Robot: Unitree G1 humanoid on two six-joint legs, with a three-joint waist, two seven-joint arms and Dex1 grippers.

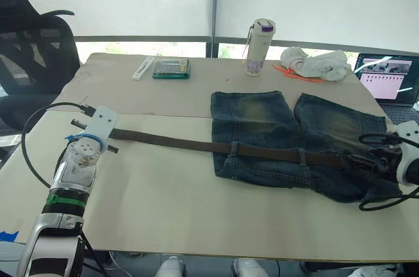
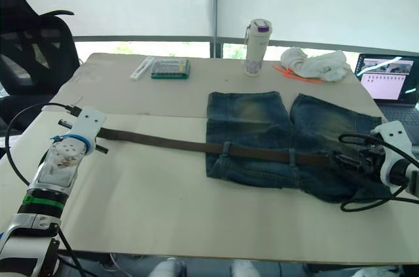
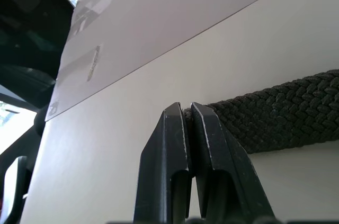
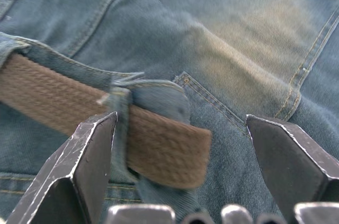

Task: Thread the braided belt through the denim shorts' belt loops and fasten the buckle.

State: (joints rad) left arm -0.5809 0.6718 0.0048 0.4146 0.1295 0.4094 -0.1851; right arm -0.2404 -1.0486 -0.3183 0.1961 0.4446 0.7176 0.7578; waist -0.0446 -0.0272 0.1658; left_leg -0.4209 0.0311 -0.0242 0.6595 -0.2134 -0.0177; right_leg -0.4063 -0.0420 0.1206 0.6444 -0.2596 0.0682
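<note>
The denim shorts (image 1: 262,116) lie flat on the right half of the table, waistband toward me. The braided belt (image 1: 170,141) runs from the left across the waistband, passing under the belt loops (image 1: 234,148). My left gripper (image 1: 109,134) is shut on the belt's left end, which is pinched at the fingertips (image 3: 177,115). My right gripper (image 4: 180,123) is open over the right side of the shorts, its fingers on either side of the belt's plain tip (image 4: 175,150), which pokes out of a loop (image 4: 119,107). The buckle is hidden.
At the back stand a white bottle (image 1: 260,46), a white cloth bundle (image 1: 321,64), a green box (image 1: 172,68) and a white flat item (image 1: 143,67). A laptop (image 1: 391,80) sits at the right edge. A black chair (image 1: 33,41) is on the left.
</note>
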